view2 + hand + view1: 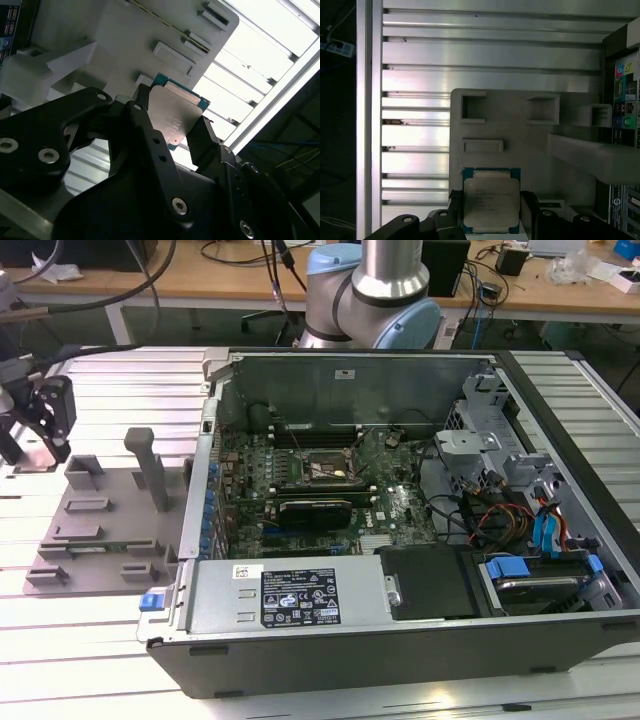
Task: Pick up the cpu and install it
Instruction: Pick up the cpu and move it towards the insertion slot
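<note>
The cpu (491,202), a small square chip with a silvery top plate and a green-blue rim, sits between my gripper's (491,212) two black fingers, which press on its opposite edges. In the second wrist view the cpu (172,117) is held clear of the grey plastic tray (100,35) behind it, with the gripper (172,120) shut on it. In the exterior view the gripper (45,425) hangs at the far left, just beyond the far left corner of the tray (100,530). The motherboard's black socket frame (318,470) lies inside the open computer case (400,640).
The tray carries raised grey blocks and an upright post (150,465). The case's metal wall (205,490) stands between tray and motherboard. Cables and drive bays (530,530) fill the case at the exterior view's right. The arm's base (375,300) rises behind the case. A ribbed aluminium table (415,135) lies below.
</note>
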`<action>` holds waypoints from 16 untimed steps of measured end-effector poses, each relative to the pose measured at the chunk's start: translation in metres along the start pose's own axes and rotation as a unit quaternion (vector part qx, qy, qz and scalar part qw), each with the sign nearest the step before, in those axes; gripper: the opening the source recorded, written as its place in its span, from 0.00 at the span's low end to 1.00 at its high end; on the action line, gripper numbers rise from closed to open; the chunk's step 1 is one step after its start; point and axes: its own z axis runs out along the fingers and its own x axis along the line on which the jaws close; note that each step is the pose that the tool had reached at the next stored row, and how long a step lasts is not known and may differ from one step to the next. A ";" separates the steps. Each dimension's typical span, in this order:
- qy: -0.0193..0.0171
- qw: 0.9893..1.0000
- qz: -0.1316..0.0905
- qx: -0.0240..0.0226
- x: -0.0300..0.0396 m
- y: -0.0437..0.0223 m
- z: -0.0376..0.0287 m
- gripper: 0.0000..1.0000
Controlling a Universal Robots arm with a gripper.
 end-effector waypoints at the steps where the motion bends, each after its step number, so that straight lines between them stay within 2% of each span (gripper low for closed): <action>1: 0.000 1.000 0.000 0.000 0.0000 0.0000 -0.0015 0.55; 10: 0.000 1.000 0.000 0.000 -0.0003 -0.0004 -0.0133 0.55; 13: 0.000 1.000 0.000 0.000 -0.0006 -0.0007 -0.0220 0.55; 16: 0.000 1.000 0.000 0.000 -0.0007 -0.0008 -0.0272 0.55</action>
